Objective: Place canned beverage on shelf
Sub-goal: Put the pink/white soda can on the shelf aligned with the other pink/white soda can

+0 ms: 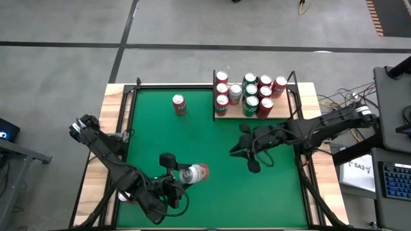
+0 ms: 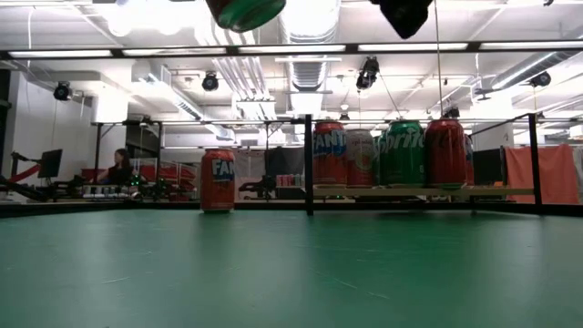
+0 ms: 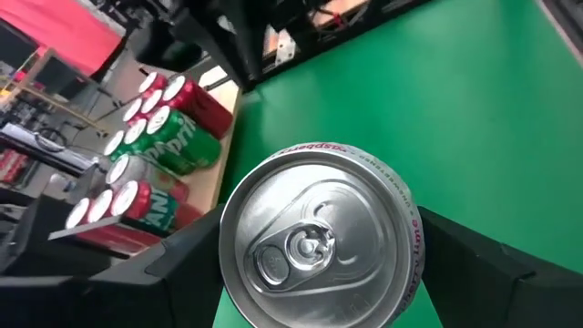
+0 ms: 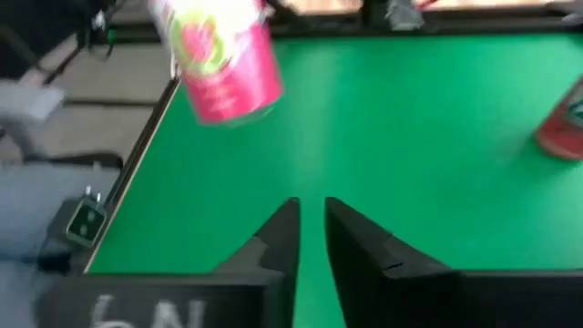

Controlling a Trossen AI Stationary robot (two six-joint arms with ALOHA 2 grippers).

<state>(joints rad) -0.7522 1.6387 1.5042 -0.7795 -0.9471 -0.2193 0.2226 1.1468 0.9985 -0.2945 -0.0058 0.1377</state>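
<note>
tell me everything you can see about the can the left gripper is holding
The can is pinkish-red with a silver aluminium top and an unopened pull tab. It lies on its side in the air, clamped between the fingers of the left gripper above the near-left part of the green tabletop, top end facing the wrist camera. Nothing else touches it.

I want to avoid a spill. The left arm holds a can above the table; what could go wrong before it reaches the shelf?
1. The shelf is already crowded with cans, leaving little bare board, so the held can may knock a neighbour over.
2. The can lies sideways in the left claw; unless turned upright, it may roll.
3. The right claw hangs between can and shelf, so the arms could collide.
</note>
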